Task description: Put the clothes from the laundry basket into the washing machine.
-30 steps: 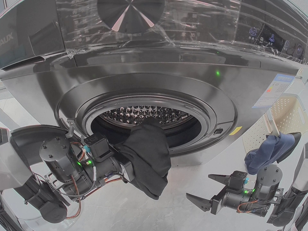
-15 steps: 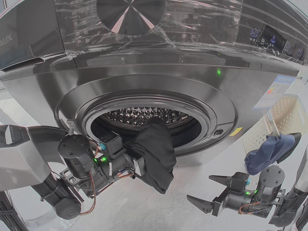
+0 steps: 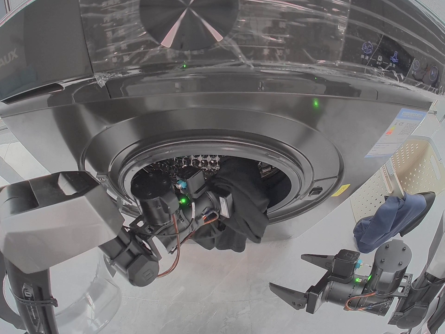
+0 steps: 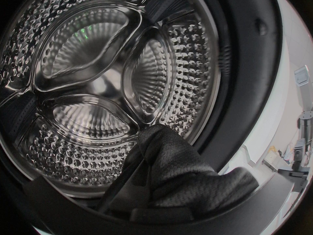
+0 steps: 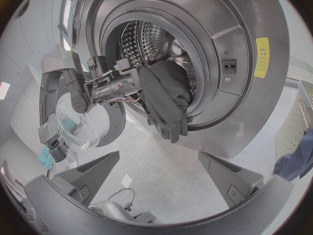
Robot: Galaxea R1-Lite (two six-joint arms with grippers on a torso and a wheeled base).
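Washing machine [image 3: 278, 117] door open. Laundry basket [image 3: 417, 163] by machine's right side, blue garment [image 3: 389, 219] draped over its rim. Black garment [image 3: 241, 186] halfway through door opening, tail hanging over lower lip, clamped in left gripper [image 3: 225, 206]. Right gripper [image 3: 287, 271] spread wide, holding nothing.

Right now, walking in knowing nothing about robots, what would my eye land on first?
The big dark washing machine fills the view, its round opening showing a shiny dimpled drum. At that opening the left arm holds a black garment, part inside, part hanging over the rim. Lower right, the right hand hangs open, and a blue garment is draped on a cream basket.
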